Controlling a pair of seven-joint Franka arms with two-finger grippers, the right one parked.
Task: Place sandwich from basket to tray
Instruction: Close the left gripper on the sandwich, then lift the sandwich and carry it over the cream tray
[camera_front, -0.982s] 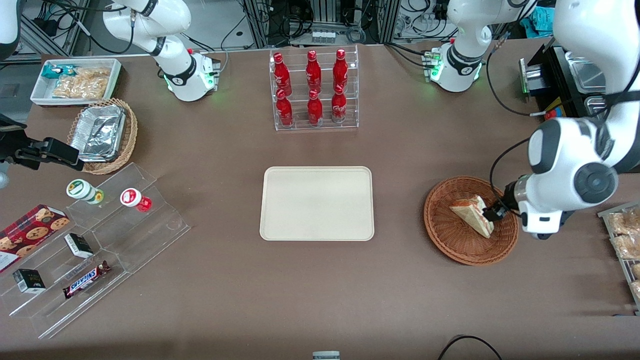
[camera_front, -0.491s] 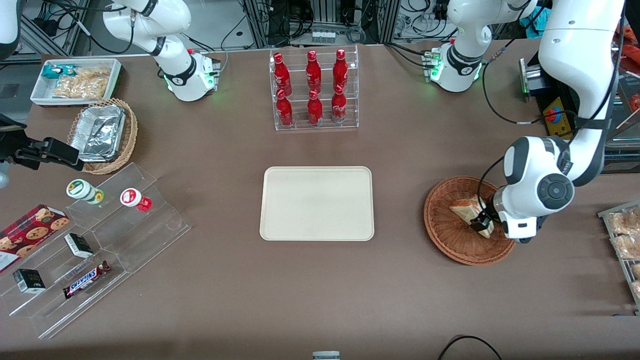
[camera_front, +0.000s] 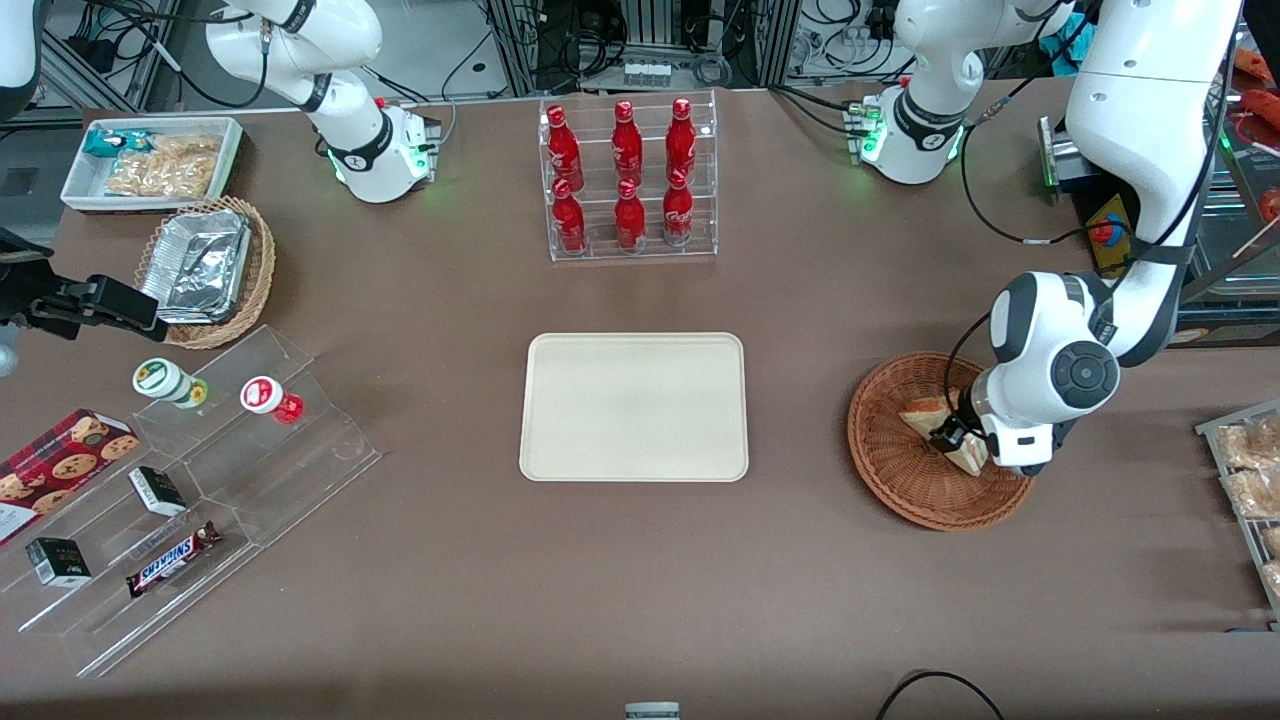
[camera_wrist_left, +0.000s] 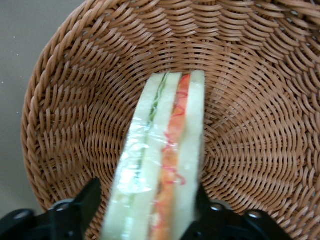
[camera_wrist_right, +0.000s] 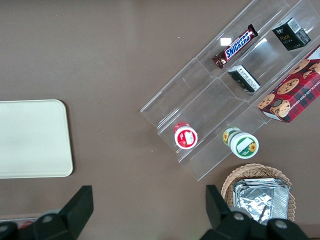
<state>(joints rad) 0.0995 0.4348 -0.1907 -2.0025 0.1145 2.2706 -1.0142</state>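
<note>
The sandwich (camera_front: 940, 430) lies in the basket (camera_front: 905, 480), toward the working arm's end of the surface (camera_front: 450, 600). In the wrist view the sandwich (camera_wrist_left: 162, 165) shows its cut face: pale bread with a green layer and a red layer under clear wrap, lying across the woven bottom of the basket (camera_wrist_left: 260, 125). The gripper (camera_wrist_left: 150, 212) is down in the basket at the wide end of the wedge, its fingers (camera_wrist_left: 90, 200) spread, one on each flat side of the sandwich, with a gap still between one finger and the wrap. In the front view the gripper (camera_front: 950, 440) sits over the half of the basket nearer the working arm's end, covering part of the sandwich.

The tray (camera_front: 634, 406) lies bare in the middle of the surface, well apart from the basket, toward the parked arm's end from it. Farther from the camera than the tray, a clear rack (camera_front: 630, 180) holds six red bottles (camera_front: 627, 215) in two rows.

At the parked arm's end stand a tan basket with foil containers (camera_front: 205, 270), a white bin of snacks (camera_front: 150, 160) and a clear stepped stand (camera_front: 200, 500) with two small cups, dark little boxes and a Snickers bar (camera_front: 172, 558). A cookie box (camera_front: 60, 465) lies beside the stand.
</note>
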